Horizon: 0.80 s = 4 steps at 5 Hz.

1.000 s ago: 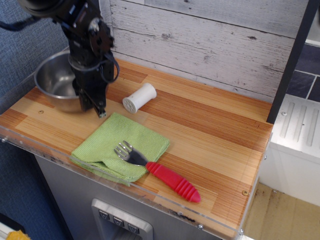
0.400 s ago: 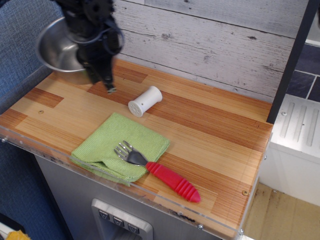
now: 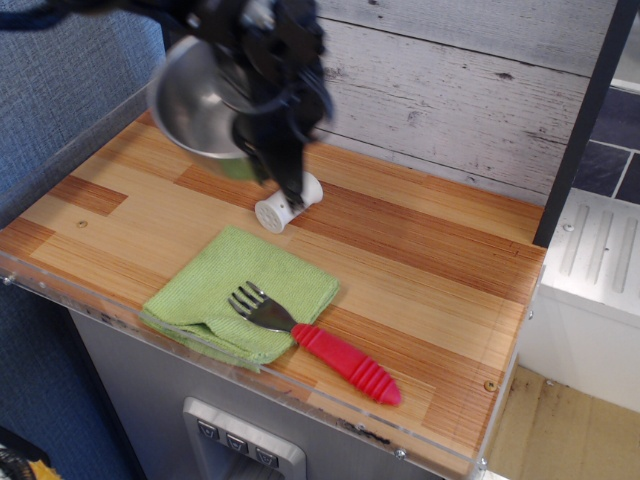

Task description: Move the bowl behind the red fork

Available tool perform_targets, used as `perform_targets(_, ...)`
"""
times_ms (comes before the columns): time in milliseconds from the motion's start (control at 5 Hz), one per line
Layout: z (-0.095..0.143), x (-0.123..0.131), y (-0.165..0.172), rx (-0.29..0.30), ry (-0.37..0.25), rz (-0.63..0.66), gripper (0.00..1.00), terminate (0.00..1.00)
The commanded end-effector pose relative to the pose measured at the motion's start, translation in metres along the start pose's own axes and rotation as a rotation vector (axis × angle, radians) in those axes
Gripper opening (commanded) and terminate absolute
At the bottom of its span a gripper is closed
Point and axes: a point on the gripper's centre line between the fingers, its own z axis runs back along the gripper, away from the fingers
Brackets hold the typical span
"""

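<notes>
The shiny steel bowl [image 3: 195, 100] hangs tilted in the air above the back left of the wooden counter, held at its rim by my black gripper [image 3: 275, 165]. The gripper is shut on the bowl's right rim, and its fingertips reach down in front of the white shaker. The red fork [image 3: 320, 340] lies near the front edge, its silver head on a green cloth and its red handle pointing right.
A smooth white shaker [image 3: 280, 205] lies on its side just below the gripper. A green cloth [image 3: 235, 290] lies at the front left. A white plank wall [image 3: 450, 80] backs the counter [image 3: 420, 270]. A dark post [image 3: 585, 120] stands at the right.
The gripper has lifted the bowl off the counter's left end and carried it up and to the right, now over the shaker. The shaker has shifted slightly. Fork and cloth have not moved.
</notes>
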Motion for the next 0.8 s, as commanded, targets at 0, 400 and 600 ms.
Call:
perform_targets(0,0.011,0.039,-0.044,-0.026,-0.090,-0.136,0.00,0.00)
perform_targets(400,-0.007,0.064,-0.073,-0.097,-0.110,-0.259,0.00,0.00)
perform_targets(600,-0.015,0.071,-0.077,-0.123,-0.096,-0.290,0.00,0.00)
